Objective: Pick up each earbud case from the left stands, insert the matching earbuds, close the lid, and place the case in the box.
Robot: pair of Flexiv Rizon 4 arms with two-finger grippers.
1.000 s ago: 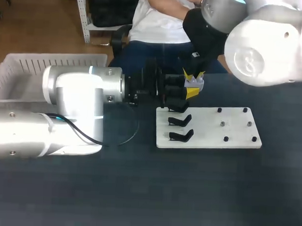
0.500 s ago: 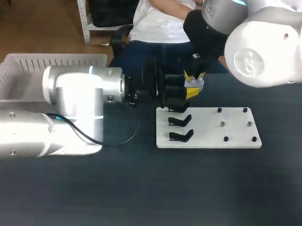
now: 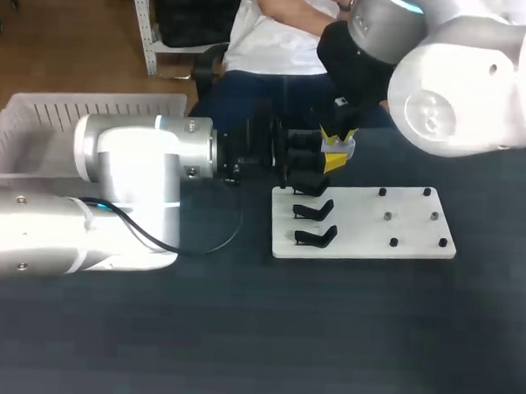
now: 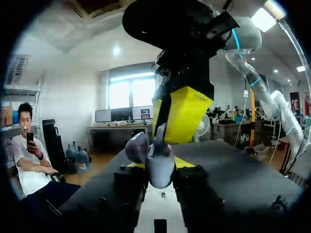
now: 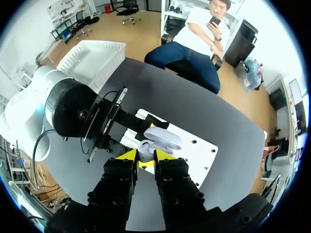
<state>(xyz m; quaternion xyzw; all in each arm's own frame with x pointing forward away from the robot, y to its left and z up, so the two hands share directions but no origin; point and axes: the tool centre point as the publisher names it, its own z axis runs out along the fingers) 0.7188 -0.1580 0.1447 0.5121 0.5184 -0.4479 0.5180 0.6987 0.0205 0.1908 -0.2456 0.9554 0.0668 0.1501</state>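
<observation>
Left gripper (image 4: pixel 161 171) clamps the open pale-lavender plastic earbud case (image 4: pixel 159 158) beyond the white stand board (image 3: pixel 367 221). The right gripper (image 5: pixel 145 156) meets the case from above; whether it grips anything cannot be told.

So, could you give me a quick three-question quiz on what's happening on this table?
1. Which gripper can clearly be seen holding the earbud case? A) the left gripper; B) the right one; C) both.
2. True or false: the case's lid is closed.
3. In the head view, how many black stands show on the white board?

Key: 1 A, while whether the right one grips anything cannot be told; 2 false, the lid is open; 3 three.
</observation>
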